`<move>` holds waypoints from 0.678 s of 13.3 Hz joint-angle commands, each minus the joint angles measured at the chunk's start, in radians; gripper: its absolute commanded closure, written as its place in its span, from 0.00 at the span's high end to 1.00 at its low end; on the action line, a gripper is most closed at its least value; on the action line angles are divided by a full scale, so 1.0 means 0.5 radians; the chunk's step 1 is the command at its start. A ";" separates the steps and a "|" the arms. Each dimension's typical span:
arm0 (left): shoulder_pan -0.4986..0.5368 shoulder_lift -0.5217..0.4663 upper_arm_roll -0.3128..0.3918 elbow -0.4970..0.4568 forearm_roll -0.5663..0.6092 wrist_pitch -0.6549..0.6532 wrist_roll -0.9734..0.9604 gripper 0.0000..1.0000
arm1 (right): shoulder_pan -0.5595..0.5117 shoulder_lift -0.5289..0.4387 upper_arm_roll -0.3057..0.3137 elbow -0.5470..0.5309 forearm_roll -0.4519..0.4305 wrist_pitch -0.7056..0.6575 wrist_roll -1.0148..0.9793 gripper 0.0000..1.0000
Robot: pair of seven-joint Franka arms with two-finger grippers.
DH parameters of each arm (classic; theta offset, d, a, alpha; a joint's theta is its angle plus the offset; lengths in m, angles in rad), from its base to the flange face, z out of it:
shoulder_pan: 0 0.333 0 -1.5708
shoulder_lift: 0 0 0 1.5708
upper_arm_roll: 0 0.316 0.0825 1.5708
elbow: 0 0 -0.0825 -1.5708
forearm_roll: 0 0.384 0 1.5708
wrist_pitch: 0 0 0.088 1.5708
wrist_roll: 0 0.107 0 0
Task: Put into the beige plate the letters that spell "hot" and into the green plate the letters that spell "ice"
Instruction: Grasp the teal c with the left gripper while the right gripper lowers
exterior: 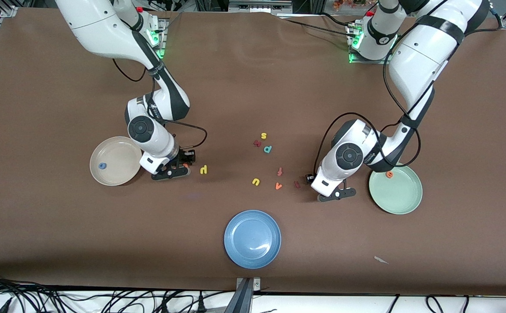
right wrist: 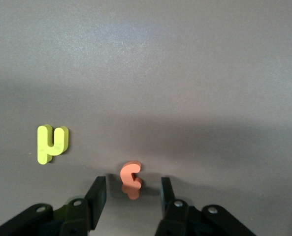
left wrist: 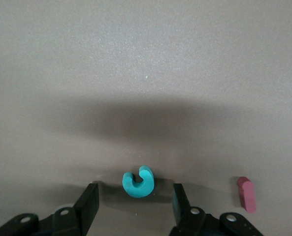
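Both pairs of jaws stand parted, each straddling a foam letter on the brown table mat without yet pinching it. Between the left gripper's (left wrist: 134,204) black fingers lies the small teal foam letter c (left wrist: 138,182), flat on the mat with daylight on either side; its gap faces away from the wrist, and being nearly round it has no long axis to speak of. Just beside it, outside the fingers, the short dark red foam bar i (left wrist: 246,194) lies flat, its long axis running roughly along the gripper's reach, toward the middle of the table. The left gripper (exterior: 336,194) sits low beside the pale mint-green round plate (exterior: 403,202), where the orange foam e (exterior: 389,174) already rests near the rim.

At the other end, the right gripper (right wrist: 133,201) brackets the small orange hooked foam letter t (right wrist: 131,176), which lies centred in the gap and touches neither finger, its stem pointing back toward the wrist and its hook curling away. The yellow foam letter h (right wrist: 51,142) lies nearby, outside the fingers. The right gripper (exterior: 172,171) hovers just beside the cream-beige round plate (exterior: 120,171), which holds the blue ring-shaped foam o (exterior: 102,165).

Each arm is plainly the nearer one for its own letter, and a straight squeeze looks sufficient.
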 commanded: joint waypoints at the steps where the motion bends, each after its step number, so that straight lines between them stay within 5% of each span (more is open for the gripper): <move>1: -0.031 0.030 0.036 0.061 -0.015 -0.005 -0.008 0.57 | 0.004 0.020 -0.004 0.023 0.005 0.025 0.017 0.45; 9: -0.040 0.070 0.052 0.117 -0.015 -0.005 -0.039 0.45 | 0.007 0.047 -0.004 0.023 0.024 0.074 0.041 0.26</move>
